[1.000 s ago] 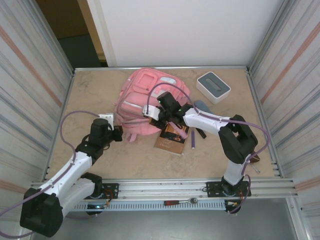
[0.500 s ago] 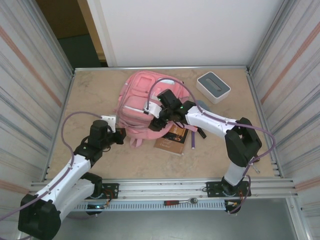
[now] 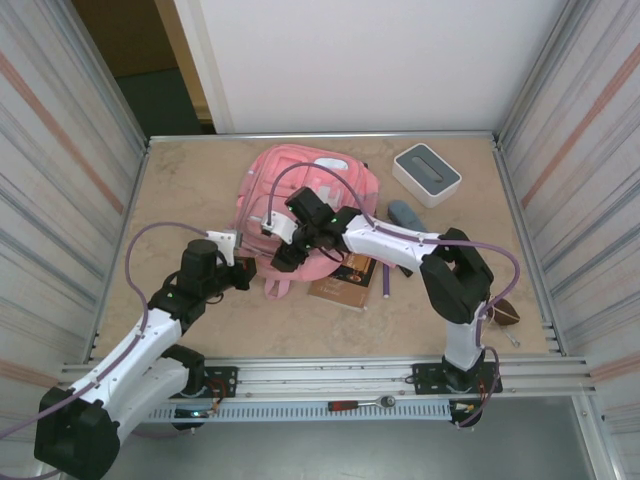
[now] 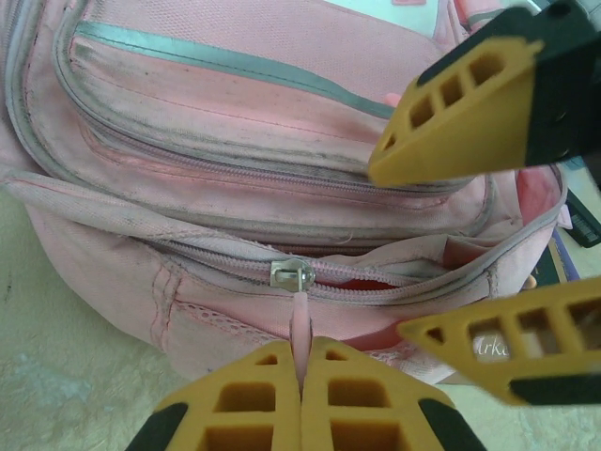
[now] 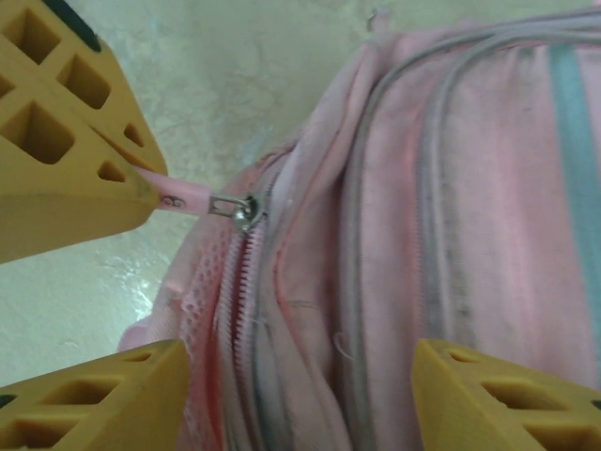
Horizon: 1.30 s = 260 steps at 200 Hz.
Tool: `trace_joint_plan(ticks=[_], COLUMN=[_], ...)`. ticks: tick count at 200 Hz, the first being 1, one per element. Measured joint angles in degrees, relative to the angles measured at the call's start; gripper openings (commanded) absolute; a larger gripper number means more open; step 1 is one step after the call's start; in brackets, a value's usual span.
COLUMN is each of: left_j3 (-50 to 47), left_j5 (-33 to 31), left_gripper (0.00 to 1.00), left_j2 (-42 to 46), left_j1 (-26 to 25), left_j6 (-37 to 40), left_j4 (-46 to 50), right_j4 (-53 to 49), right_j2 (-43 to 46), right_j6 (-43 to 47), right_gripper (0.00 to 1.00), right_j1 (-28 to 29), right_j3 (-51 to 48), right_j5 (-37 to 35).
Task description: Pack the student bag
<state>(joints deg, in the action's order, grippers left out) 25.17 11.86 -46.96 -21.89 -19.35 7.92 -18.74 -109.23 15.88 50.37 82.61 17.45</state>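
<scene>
Currently the student bag (image 3: 305, 180) lies flat on the table (image 3: 190, 190), toward the back, its lower pocket partly unzipped. The left gripper (image 4: 302, 368) is clenched on the pink zip pull (image 4: 300, 324), while the right gripper (image 5: 300, 371) stands spread, straddling the bag's lower edge without pinching it. The thin pull could slip from the pinch, or the soft bag could drag along instead of the slider (image 4: 293, 275) running, since nothing pins it down; a right finger near the opening might also block the zip. A brown book (image 3: 343, 282) and purple pen (image 3: 386, 278) lie just beside the bag, under the right arm; a white-and-grey box (image 3: 427, 172) sits apart.
</scene>
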Motion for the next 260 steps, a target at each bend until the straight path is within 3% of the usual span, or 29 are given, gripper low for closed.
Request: trace_joint_plan(ticks=[18,44,67,109,162,181,221,260], left_j3=[0.0,0.0,-0.11,-2.38,-2.58,-2.58,-3.02,-3.02], left_j5=[-0.09,-0.52,-0.09,1.86,1.97,3.26,6.34,6.8], left_gripper=[0.0,0.0,0.0,0.0,0.0,0.0,0.0,0.0], left_j2=[0.0,0.0,0.13,2.47,4.11,3.76,3.26,3.23], left_j1=[0.0,0.13,2.58,11.5,12.57,12.59,12.35,9.4], left_j6=[0.0,0.02,0.0,-0.7,-1.29,-1.53,-3.45,-3.67], left_j4=[0.0,0.04,-0.09,-1.51,-3.5,-4.24,-6.54,-6.99], right_j4=[0.66,2.16,3.41,4.33,3.5,2.82,0.5,3.15], right_j2=[-0.5,-0.28,1.64,7.96,10.75,11.13,11.08,9.38], right_j6=[-0.37,-0.57,-0.57,0.22,1.27,1.25,-0.94,-9.79], right_gripper=[0.15,0.0,0.0,0.0,0.0,0.08,0.4,0.55], right_j1=[0.42,0.28,0.09,-1.57,-3.23,-4.04,-5.46,-6.43], right_j3=[-0.33,-2.27,-5.95,-11.02,-11.04,-11.06,-10.73,-6.47], right_j5=[-0.9,-1.14,-1.07,-0.63,0.79,1.01,0.92,5.86])
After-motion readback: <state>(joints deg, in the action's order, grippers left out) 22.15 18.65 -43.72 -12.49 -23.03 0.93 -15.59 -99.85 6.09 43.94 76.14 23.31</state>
